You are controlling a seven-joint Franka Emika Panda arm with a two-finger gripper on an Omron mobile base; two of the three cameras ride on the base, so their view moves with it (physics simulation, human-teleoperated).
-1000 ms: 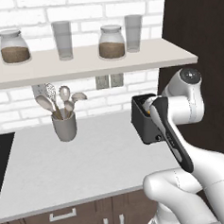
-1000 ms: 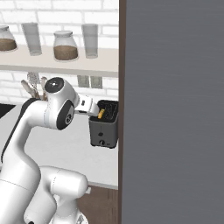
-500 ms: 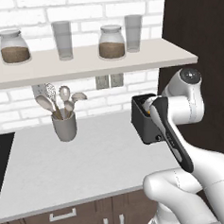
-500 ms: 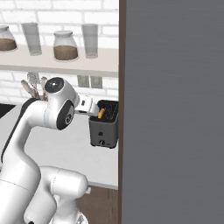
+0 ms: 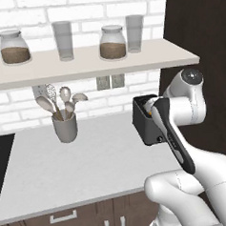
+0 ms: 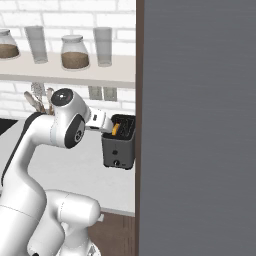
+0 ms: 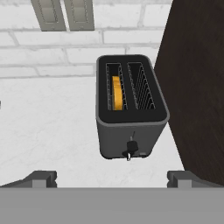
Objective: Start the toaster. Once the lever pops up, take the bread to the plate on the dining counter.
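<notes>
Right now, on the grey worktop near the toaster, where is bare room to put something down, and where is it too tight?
The widest bare stretch of worktop lies between the utensil pot and the toaster, running forward to the front edge. It is crowded to the toaster's right, where the dark panel stands close beside it. The pincer, open, is in front of the toaster.

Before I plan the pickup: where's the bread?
In the hand view, the bread stands in the toaster's left slot, beside the dark panel.
</notes>
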